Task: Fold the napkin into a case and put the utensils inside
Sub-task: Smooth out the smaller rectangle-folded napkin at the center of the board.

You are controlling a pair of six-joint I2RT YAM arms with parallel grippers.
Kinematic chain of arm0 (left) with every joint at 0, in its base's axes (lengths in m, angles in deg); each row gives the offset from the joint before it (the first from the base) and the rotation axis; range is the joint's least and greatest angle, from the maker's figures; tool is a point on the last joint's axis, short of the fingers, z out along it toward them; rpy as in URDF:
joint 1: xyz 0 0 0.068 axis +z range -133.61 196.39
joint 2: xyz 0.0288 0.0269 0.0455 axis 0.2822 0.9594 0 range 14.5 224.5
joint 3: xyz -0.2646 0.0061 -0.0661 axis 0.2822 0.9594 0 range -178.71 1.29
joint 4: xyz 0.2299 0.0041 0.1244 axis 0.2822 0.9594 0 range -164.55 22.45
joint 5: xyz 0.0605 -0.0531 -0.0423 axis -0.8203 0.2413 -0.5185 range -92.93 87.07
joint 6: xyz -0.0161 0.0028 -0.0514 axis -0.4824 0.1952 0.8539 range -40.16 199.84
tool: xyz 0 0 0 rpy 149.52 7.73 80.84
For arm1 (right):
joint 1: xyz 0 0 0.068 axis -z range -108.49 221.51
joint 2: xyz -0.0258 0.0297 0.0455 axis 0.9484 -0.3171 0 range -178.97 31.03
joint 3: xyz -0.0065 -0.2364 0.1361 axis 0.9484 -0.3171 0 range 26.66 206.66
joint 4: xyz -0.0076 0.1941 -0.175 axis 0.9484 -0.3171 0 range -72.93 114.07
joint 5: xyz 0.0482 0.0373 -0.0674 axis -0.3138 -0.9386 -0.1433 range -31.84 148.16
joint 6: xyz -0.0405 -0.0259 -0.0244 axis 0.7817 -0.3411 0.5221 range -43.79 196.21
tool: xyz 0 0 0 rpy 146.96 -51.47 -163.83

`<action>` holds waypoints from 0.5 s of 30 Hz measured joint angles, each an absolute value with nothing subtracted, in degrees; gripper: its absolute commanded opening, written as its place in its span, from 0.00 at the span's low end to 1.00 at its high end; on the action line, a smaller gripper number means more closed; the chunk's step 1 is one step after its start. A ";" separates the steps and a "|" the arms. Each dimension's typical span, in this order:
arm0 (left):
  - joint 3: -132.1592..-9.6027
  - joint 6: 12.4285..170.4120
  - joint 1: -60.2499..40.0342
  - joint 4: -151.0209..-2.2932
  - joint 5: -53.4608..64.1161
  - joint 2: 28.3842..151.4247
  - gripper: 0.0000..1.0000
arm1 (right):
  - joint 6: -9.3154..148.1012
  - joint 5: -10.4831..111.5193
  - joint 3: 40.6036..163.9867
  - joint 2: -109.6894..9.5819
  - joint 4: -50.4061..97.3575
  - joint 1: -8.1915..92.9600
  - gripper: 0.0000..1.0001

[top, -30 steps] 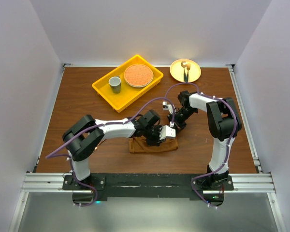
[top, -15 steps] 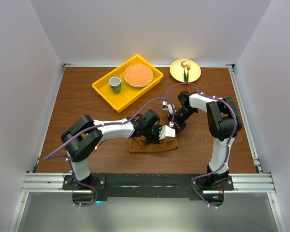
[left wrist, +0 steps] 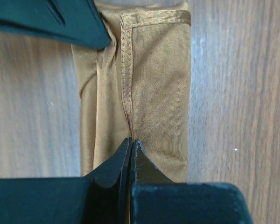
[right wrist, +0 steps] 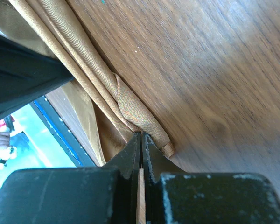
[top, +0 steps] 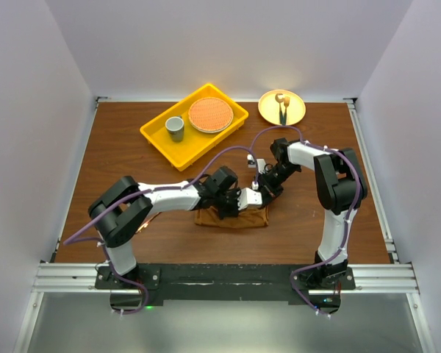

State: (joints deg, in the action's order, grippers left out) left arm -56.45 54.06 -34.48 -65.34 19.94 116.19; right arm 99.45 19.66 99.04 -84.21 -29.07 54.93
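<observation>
The rust-brown napkin [top: 231, 219] lies folded into a narrow oblong strip near the table's front middle. My left gripper [top: 244, 201] is over its far edge, and in the left wrist view the napkin [left wrist: 154, 84] has its stitched hem pinched between the shut tips of that gripper [left wrist: 131, 141]. My right gripper [top: 262, 190] comes in from the right. Its tips [right wrist: 141, 136] are shut on the folded end of the napkin [right wrist: 130, 105], by the rolled corner. Utensils are on the yellow plate.
A yellow tray [top: 156, 136] at the back holds a grey cup [top: 175, 128] and an orange round plate [top: 209, 115]. A yellow plate [top: 294, 116] at the back right carries two short dark-handled, gold-tipped utensils [top: 282, 110]. White walls enclose the table.
My left gripper has closed on the napkin's hem and drawn slightly back and to the left, bunching the cloth. The right gripper has stayed shut in place.
</observation>
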 measured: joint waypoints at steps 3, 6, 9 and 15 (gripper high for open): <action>-55.40 55.72 -33.98 -66.98 19.87 116.52 0.00 | 99.45 19.66 99.04 -84.21 -29.05 54.93 0.00; -55.03 56.97 -33.45 -68.14 19.98 116.54 0.00 | 99.43 19.61 99.11 -84.21 -29.10 54.93 0.03; -55.00 57.82 -33.10 -68.68 20.31 116.73 0.00 | 99.47 19.70 100.07 -84.21 -29.40 54.91 0.11; -55.00 58.28 -32.73 -69.30 21.43 117.04 0.00 | 99.58 19.68 105.23 -83.60 -30.04 55.04 0.24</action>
